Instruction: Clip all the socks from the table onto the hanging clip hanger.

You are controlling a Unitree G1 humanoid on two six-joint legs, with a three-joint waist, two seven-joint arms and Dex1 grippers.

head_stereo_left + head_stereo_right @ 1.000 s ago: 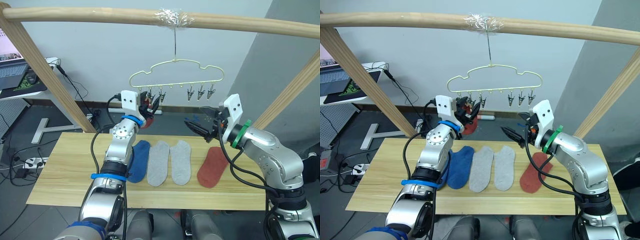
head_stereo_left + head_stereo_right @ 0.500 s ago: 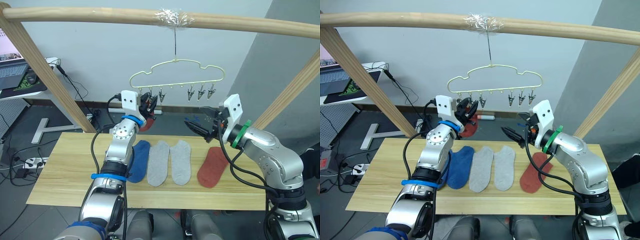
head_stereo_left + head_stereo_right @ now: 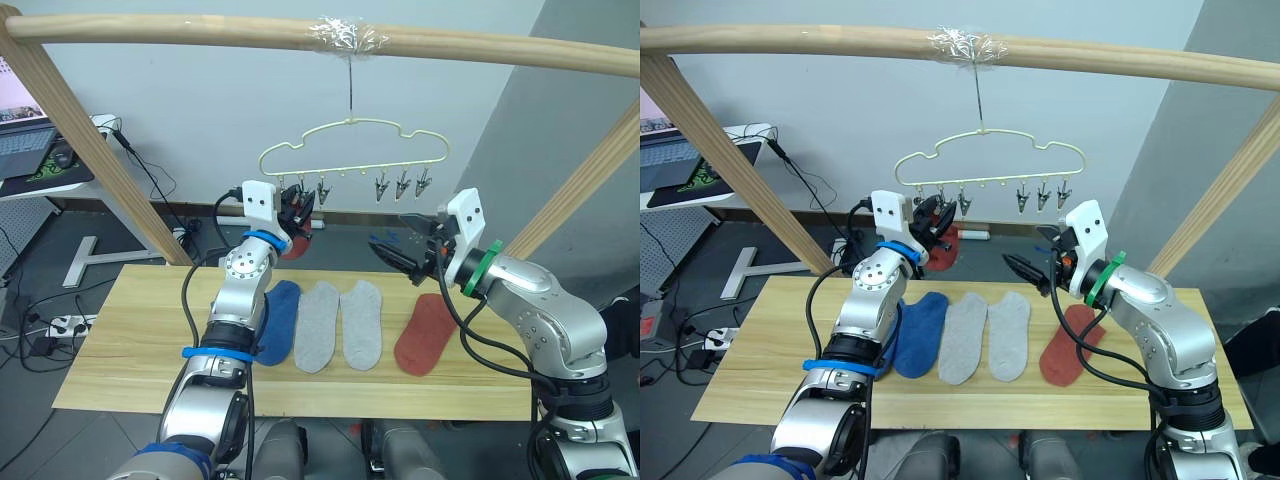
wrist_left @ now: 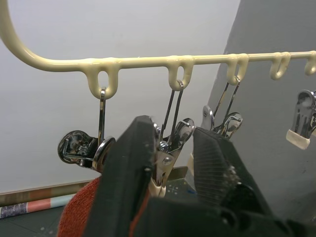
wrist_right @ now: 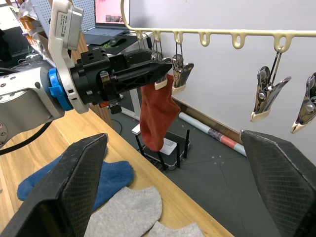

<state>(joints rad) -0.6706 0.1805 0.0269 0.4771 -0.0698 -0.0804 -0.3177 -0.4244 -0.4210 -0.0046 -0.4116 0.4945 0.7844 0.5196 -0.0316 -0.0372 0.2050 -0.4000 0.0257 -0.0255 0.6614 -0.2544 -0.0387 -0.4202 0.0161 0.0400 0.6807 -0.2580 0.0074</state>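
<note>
Five socks lie nearest on the table [image 3: 120,340]: two blue socks [image 3: 277,320], two grey socks [image 3: 340,325], a rust sock [image 3: 425,333]. My right gripper [image 3: 392,255] hovers spread and empty above them. Further up, my left gripper [image 5: 163,64] is pinched on a clip [image 4: 168,160] of the clip hanger [image 3: 350,150], beside the hanging red sock [image 5: 157,116] (which could drop if I squeeze the wrong clip).
</note>
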